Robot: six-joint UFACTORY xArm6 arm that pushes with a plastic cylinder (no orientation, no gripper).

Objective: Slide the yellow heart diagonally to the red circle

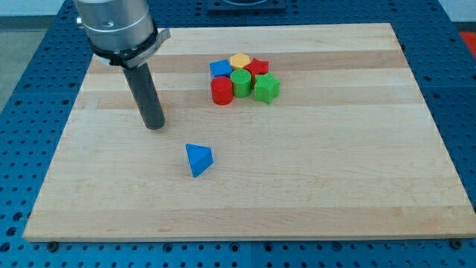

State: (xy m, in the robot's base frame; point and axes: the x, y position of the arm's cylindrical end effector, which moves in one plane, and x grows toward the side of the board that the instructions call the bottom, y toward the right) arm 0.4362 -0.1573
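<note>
Blue triangle (198,159) nearest; no writing.

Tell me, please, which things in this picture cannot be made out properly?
- Yellow block, camera view: only its top shows; the green cylinder and neighbours in front hide the rest, so its heart shape is unclear.
- Back red block, camera view: its lower part is hidden by the green blocks; shape unclear.
- Arm above my tip, camera view: cut off by the view's top edge.
- Blue block in the cluster: its front is covered by the red cylinder.
</note>
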